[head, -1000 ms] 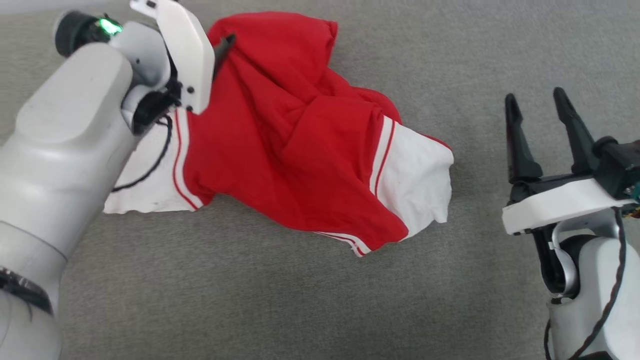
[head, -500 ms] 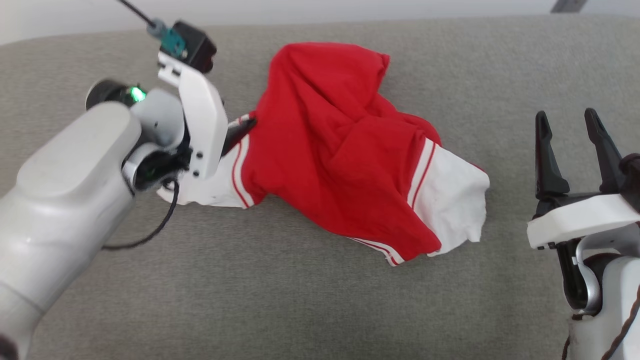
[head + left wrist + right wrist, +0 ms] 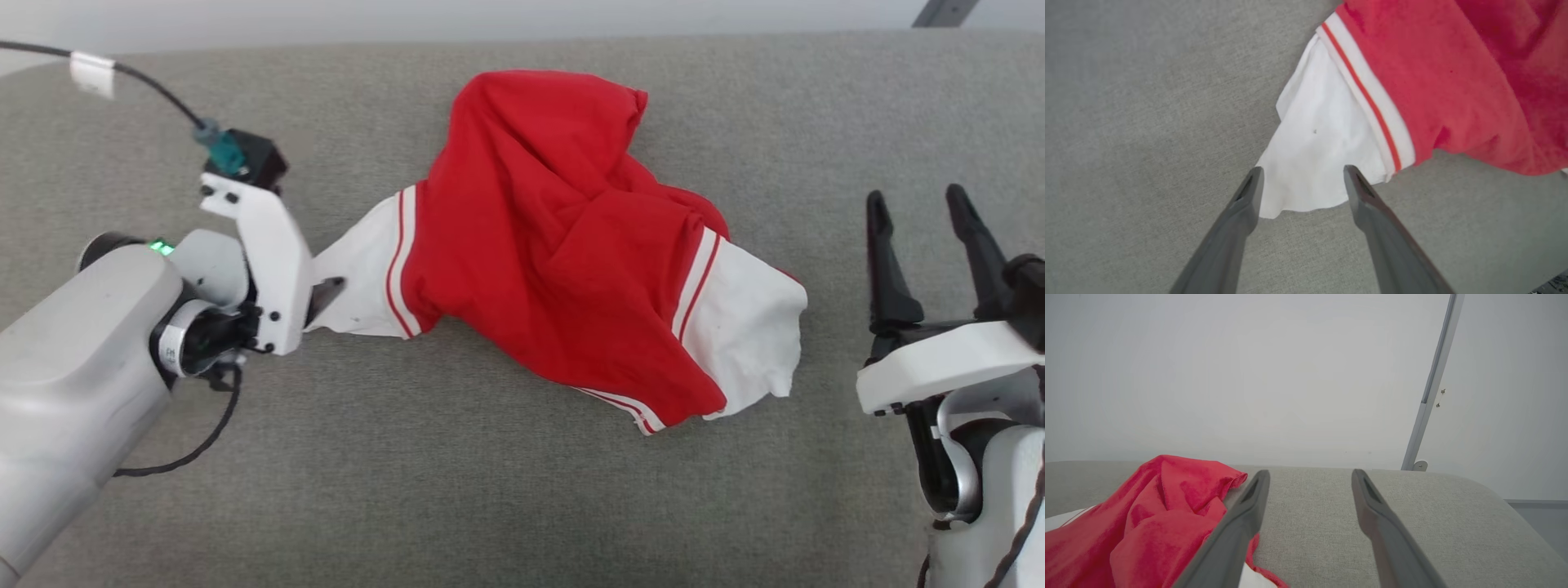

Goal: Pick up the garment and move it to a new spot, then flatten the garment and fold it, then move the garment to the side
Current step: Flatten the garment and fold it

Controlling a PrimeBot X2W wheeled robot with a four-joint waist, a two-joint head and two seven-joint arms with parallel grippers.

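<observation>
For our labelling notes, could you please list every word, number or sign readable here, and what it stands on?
Nothing is readable.
The garment: no lettering on its visible folds.
The white cable tag: no print I can make out.
The small label on the left wrist: too small to read.

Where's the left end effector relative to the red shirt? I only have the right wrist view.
Observer: The left end effector is at the tip of one white sleeve of the crumpled red soft-fabric shirt. The sleeve tip shows between its two fingers.
Operator: Gripping it?
Observer: No, the jaws stand wide, not closed on the cloth. I cannot tell whether they touch it.
Operator: Second sleeve?
Observer: The other white sleeve lies on the grey fabric surface, on the side toward the right end effector and apart from it.
</observation>
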